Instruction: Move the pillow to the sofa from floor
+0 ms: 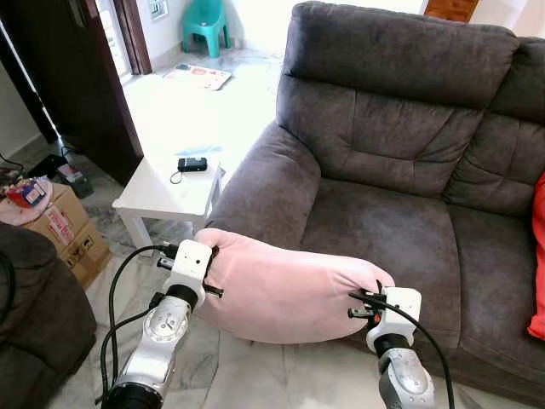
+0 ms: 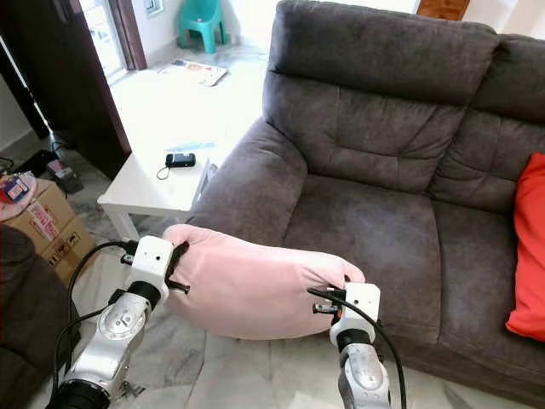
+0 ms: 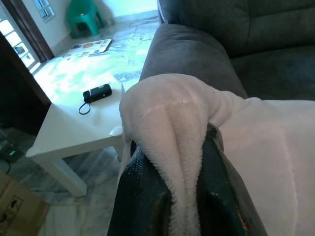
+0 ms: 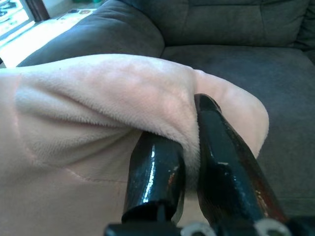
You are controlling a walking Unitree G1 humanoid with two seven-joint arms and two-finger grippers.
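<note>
A pale pink plush pillow (image 1: 281,290) hangs in the air between my two arms, just in front of the dark grey sofa (image 1: 400,153). My left gripper (image 1: 213,268) is shut on the pillow's left end; the left wrist view has a fold of pink fabric (image 3: 172,147) pinched between the black fingers (image 3: 142,196). My right gripper (image 1: 373,305) is shut on the pillow's right end, where the right wrist view has the fingers (image 4: 157,172) clamped on a fabric ridge. The pillow's far edge overlaps the front of the seat cushion (image 1: 375,230).
A small white side table (image 1: 166,192) with a black device (image 1: 192,164) stands left of the sofa arm. A cardboard box (image 1: 64,230) sits further left, beside a dark seat (image 1: 34,315). A red cushion (image 2: 528,264) lies on the sofa's right.
</note>
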